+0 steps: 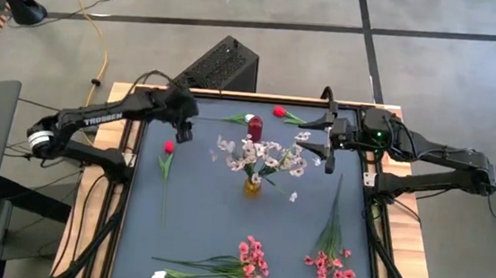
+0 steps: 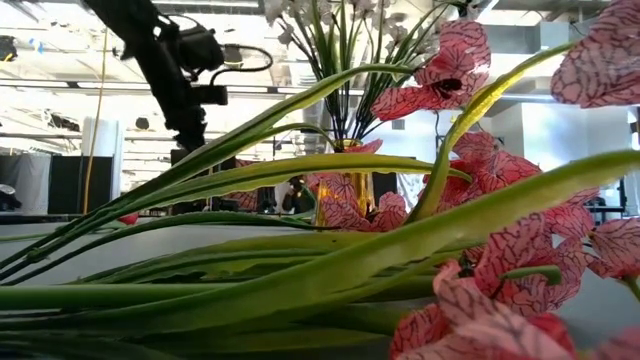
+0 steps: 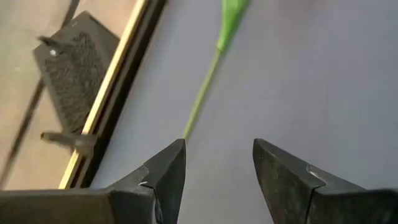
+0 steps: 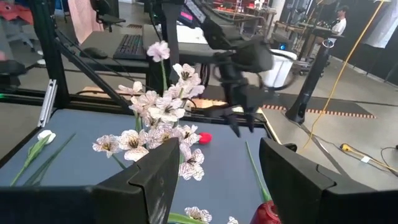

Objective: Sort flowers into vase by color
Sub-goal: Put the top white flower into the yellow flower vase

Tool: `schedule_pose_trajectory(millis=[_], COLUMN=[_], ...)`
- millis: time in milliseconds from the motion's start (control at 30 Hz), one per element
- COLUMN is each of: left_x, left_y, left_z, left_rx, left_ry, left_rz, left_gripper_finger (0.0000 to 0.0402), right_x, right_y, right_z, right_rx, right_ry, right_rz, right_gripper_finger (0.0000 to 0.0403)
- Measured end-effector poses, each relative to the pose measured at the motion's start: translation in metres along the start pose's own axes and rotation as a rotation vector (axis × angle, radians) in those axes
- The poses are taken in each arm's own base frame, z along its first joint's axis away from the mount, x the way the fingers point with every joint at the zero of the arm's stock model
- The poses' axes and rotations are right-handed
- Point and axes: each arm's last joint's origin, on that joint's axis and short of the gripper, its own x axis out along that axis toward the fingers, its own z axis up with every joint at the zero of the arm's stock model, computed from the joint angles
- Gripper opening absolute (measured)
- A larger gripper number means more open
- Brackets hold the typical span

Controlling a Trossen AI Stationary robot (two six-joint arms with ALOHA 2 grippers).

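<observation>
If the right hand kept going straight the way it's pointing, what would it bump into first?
Most likely the pale pink-white blossoms standing in the vase; the right hand, open, points right at them. The left hand lies farther beyond, though depth is hard to judge.

Matt grey mat (image 1: 205, 216) on a pale wood table (image 1: 405, 252), cloth-look veined petals on the flowers (image 2: 520, 250), glossy amber vase (image 1: 252, 188), matt dark fingers (image 3: 165, 177).

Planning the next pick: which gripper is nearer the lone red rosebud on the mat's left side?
Left. The left gripper hangs open just beyond the red rosebud, toward the mat's far edge. The right gripper, also open, is across the vase from it.
</observation>
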Motion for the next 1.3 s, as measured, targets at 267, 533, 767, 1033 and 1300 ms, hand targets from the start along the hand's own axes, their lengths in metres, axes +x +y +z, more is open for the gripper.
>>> schedule_pose_trajectory(millis=[267,533,767,1033,1300], left_x=[0.055,0.101,0.127,0.13,0.128], left_y=[0.028,0.045,0.058,0.058,0.058], left_z=[0.005,0.017,0.012,0.004,0.0], left_rx=[0.08,0.184,0.167,0.166,0.151], left_ry=[-0.097,0.032,0.19,0.237,0.268], left_rz=[-0.064,-0.082,-0.191,-0.232,-0.256], left_gripper_finger=[0.0176,0.0176,0.0176,0.016,0.0034], right_x=[0.0,0.0,0.0,0.0,0.0], right_y=[0.0,0.0,0.0,0.0,0.0], right_z=[0.0,0.0,-0.001,-0.001,-0.001], right_rx=[0.0,0.0,0.001,-0.015,-0.024], right_ry=[-0.001,-0.001,0.007,0.015,0.015], right_rz=[-0.001,-0.001,0.0,0.002,0.002], right_gripper_finger=[0.0248,0.0248,0.0248,0.0248,0.0248])
